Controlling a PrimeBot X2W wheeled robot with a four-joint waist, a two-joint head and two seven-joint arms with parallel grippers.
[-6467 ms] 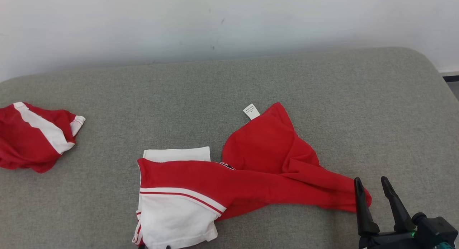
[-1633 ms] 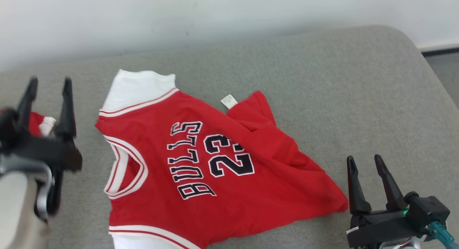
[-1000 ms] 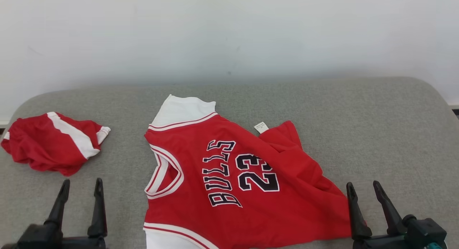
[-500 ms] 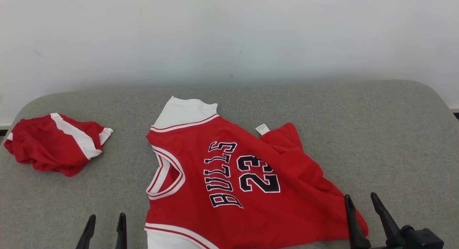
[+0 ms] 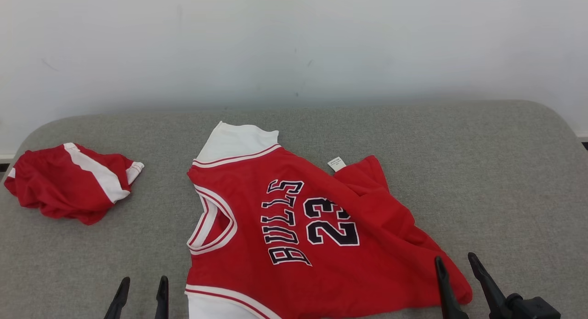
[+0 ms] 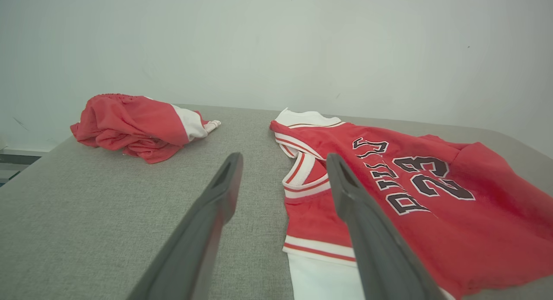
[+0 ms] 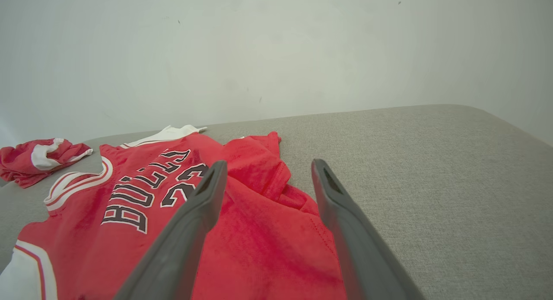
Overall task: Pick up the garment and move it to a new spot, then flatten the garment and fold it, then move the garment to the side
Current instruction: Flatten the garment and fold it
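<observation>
Head view: garment (image 5: pixel 294 227) flat between left hand (image 5: pixel 144 279) and right hand (image 5: pixel 454 257).

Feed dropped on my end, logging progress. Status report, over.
Open and empty: left hand, right hand. The jersey lies spread, print up, right side rumpled, unfolded. Nothing blocking; second red garment apart, left.

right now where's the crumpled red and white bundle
In the head view the crumpled bundle lies at the far left of the grey cushion, apart from the jersey spread at centre.
</observation>
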